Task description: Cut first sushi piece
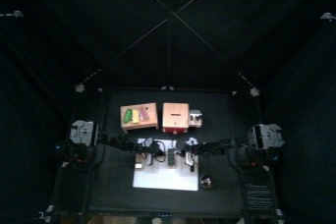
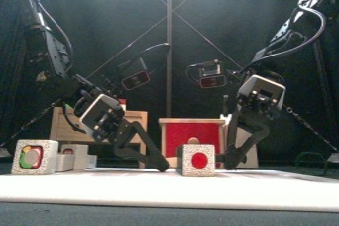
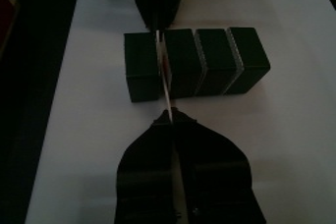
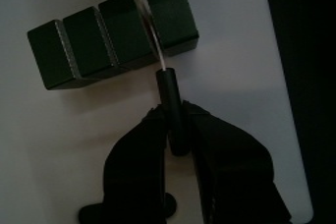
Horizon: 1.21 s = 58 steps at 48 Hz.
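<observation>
A dark sushi roll (image 3: 210,63), scored into several pieces, lies on a white board (image 3: 79,120); it also shows in the right wrist view (image 4: 92,36). My right gripper (image 4: 171,130) is shut on a knife handle (image 4: 167,95), and the thin blade (image 3: 165,71) lies between the end piece of the roll and the next. My left gripper (image 3: 170,122) is shut on the roll's other side, its tips meeting the blade's end. I cannot tell whether it pinches the blade. In the top view both grippers are over the board's (image 1: 168,179) far half, on either side of the roll.
Behind the board stand a small wooden table with green, yellow and pink pieces on top and a red box (image 1: 178,118). In the front view the roll's white end with a red centre (image 2: 196,158) and another sushi piece with a coloured filling show on the board.
</observation>
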Motion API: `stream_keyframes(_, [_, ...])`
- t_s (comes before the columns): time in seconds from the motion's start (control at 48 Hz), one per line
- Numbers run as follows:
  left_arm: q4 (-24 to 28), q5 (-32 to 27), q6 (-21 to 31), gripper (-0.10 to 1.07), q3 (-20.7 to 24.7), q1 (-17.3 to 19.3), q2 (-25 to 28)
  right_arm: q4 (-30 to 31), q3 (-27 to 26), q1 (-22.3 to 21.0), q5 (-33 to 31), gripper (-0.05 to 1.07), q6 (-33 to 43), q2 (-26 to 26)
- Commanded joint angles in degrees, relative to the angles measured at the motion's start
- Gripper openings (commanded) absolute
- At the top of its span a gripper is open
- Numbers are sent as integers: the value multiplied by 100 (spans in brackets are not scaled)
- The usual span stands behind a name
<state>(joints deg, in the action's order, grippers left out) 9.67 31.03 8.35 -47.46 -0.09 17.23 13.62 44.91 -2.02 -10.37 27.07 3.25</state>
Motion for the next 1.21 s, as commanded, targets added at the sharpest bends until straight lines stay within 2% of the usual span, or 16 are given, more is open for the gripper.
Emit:
stream_keyframes(0.0, [26, -167, -9, 32, -70, -123, -9, -18, 18, -114, -167, 13, 26, 0])
stream_keyframes(0.396, [-35, -316, -35, 32, -18, -114, -9, 114, -132, -141, -158, 13, 26, 149])
stream_keyframes(0.854, [343, -325, -35, 32, 35, 413, -167, 229, -185, -369, -193, 13, 26, 70])
stream_keyframes(1.188, [527, -360, -35, 32, 79, 475, -281, 237, -176, -343, -229, 13, 26, -70])
